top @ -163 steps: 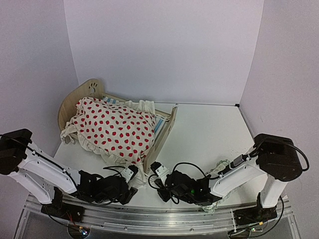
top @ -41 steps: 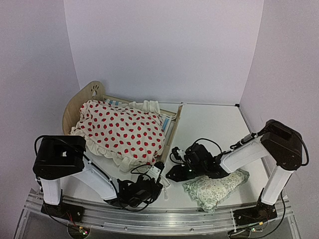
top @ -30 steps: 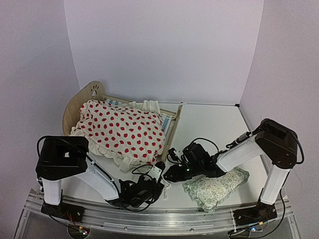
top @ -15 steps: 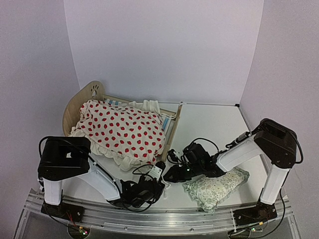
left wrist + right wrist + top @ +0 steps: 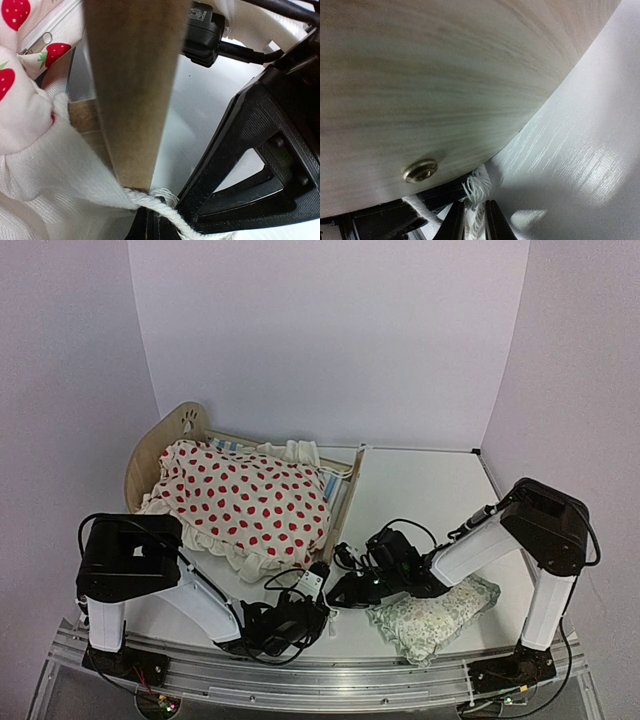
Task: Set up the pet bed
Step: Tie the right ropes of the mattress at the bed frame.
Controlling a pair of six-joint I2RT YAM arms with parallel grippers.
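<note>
pet bed (image 5: 190, 426) at the table's 10 o'clock, unmoved since half a second ago, right gripper (image 5: 472, 223) part open around a frayed white cord (image 5: 475, 191) beneath the footboard, left gripper (image 5: 322, 593) alongside, grip unclear

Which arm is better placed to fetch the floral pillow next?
Right, probably. The right gripper is close beside the pillow, which lies on that arm's side; the left gripper is farther off. The right jaws have not yet closed on the cord.
</note>
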